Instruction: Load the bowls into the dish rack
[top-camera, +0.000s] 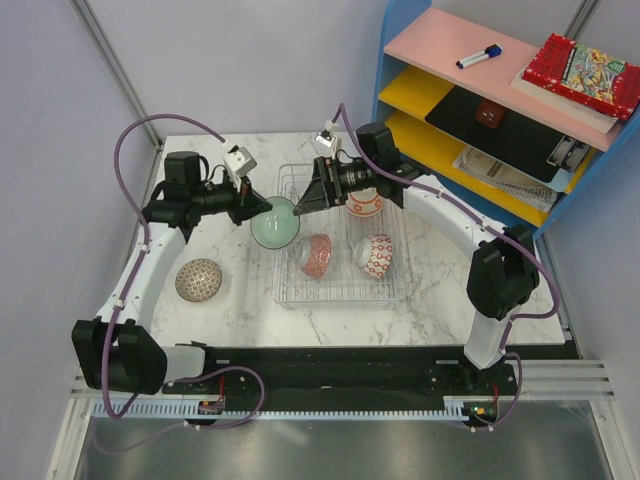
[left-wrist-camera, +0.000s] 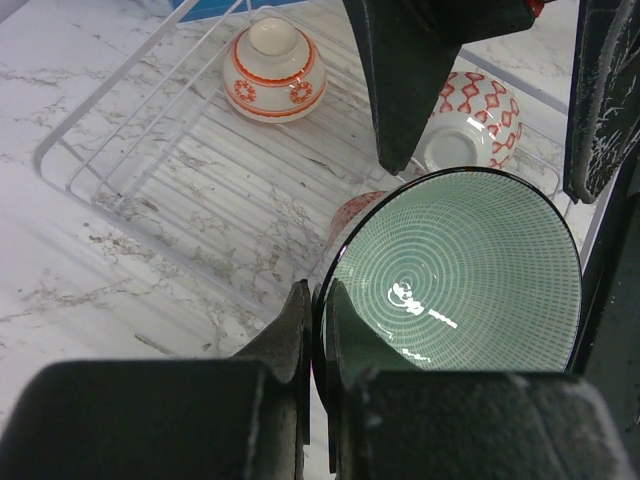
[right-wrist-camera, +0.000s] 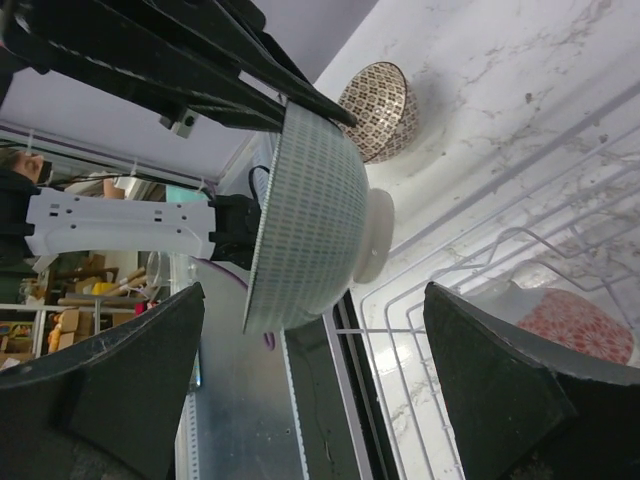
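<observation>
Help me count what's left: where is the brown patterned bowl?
Top view: the brown patterned bowl sits on the table, left of the dish rack, beside the left arm.

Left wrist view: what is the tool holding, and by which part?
The left tool pinches the green bowl at its rim, one finger each side.
</observation>
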